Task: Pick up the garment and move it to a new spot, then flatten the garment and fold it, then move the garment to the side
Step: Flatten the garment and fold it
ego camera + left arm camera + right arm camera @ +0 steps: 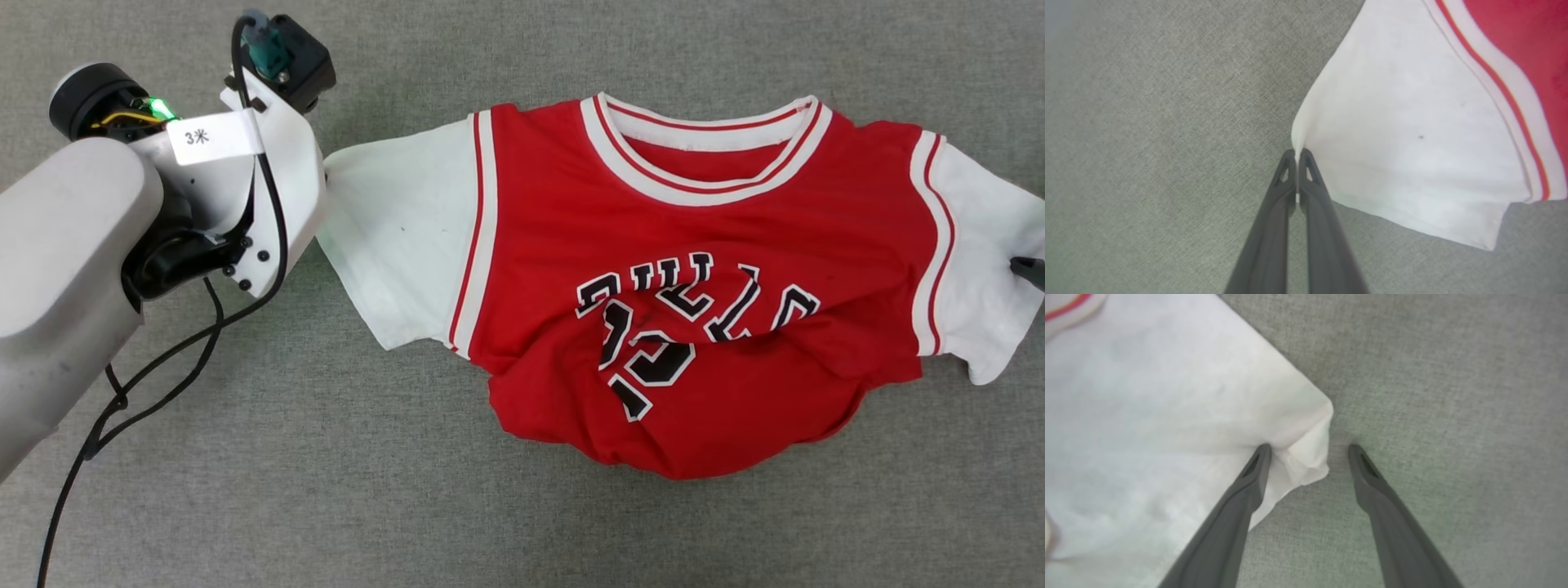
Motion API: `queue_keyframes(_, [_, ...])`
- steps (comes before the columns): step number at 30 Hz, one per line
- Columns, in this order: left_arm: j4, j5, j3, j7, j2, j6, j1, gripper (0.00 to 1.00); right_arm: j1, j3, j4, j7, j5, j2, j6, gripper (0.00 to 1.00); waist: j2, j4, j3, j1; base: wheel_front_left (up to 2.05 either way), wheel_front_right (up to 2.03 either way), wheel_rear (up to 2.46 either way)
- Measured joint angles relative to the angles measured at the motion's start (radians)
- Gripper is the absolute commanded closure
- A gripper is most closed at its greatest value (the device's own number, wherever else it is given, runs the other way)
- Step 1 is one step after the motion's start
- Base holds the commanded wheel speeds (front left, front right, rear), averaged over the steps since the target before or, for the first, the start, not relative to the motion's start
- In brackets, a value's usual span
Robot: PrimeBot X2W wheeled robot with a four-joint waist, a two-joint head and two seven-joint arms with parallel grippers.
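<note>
The garment is seen spread between the two grippers, its red body bunched and its lettering crumpled, and only a sliver of white sleeve edge is pinched between the closed fingers of the left gripper, so a slip is to be feared once tension is applied. At the right gripper the fingers are held apart astride a curled sleeve corner, one tip on cloth, one on the grey woven surface, so little may be caught. Soft, limp knit is set against a coarse, matte weave.
</note>
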Motion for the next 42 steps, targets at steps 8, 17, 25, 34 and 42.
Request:
queue_keyframes(8, [0.053,-0.005,-0.02,-0.087,-0.008,0.0,0.013,1.0,-0.025,0.049,0.028,-0.153,0.003,0.027,0.005,1.0,0.0,-0.015,-0.084,0.0001,0.0,0.0,0.0])
queue_keyframes(17, [0.044,0.012,-0.02,-0.246,0.008,0.0,0.019,1.0,-0.03,0.068,-0.099,-0.287,0.019,-0.067,0.007,1.0,0.0,-0.028,-0.244,0.0001,0.0,0.0,0.0])
queue_keyframes(25, [0.008,0.056,0.02,-0.358,0.038,0.007,-0.028,1.0,-0.043,0.016,-0.225,-0.345,0.026,-0.138,0.007,1.0,0.0,-0.034,-0.344,0.0,0.0,0.0,0.0])
queue_keyframes(34, [-0.002,0.105,0.091,-0.442,0.025,0.04,-0.153,1.0,-0.185,-0.057,-0.302,-0.361,-0.048,-0.126,0.007,1.0,0.0,-0.028,-0.34,0.0,0.0,0.0,0.0])
queue_keyframes(42, [0.087,0.149,0.138,-0.473,-0.029,0.045,-0.325,1.0,-0.42,-0.058,-0.224,-0.365,-0.172,-0.051,0.007,1.0,0.0,-0.02,-0.277,0.0001,0.0,0.0,0.0])
